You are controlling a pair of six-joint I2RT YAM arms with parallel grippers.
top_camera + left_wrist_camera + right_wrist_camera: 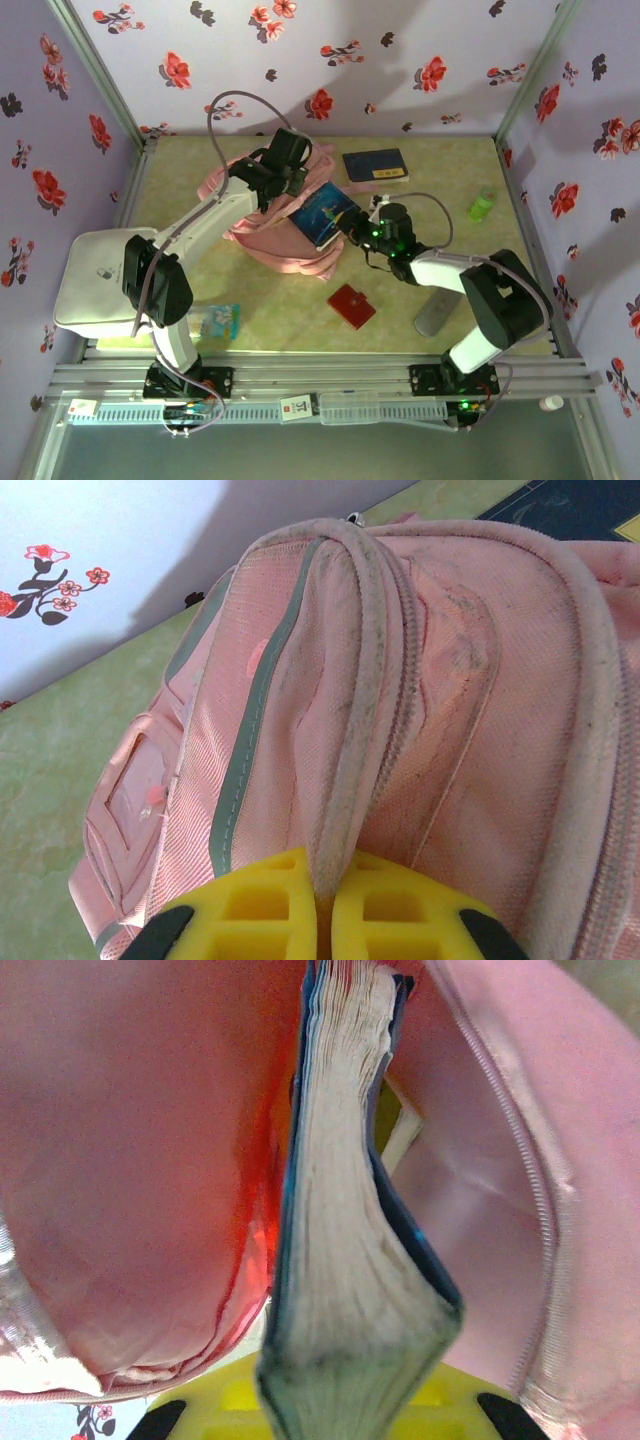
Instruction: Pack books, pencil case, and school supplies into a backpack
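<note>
The pale pink backpack (262, 236) lies left of the table's middle. My left gripper (290, 165) is shut on its piped rim (345, 730), which runs between the yellow fingers (260, 905). My right gripper (358, 226) is shut on the blue starry book (322, 212), holding it on edge with its pages (345, 1240) toward the camera and its far end inside the backpack's opening (130, 1160). A yellowish edge (402, 1132) shows deeper inside. The navy book (375, 165) lies at the back. The red square piece (351, 305) and grey pouch (437, 315) lie in front. Which thing is the pencil case I cannot tell.
A white rounded box (95, 280) sits at the left edge, with a flat pale blue printed item (215, 320) next to the left arm's base. A green object (483, 206) lies near the right wall. Flowered walls close in three sides.
</note>
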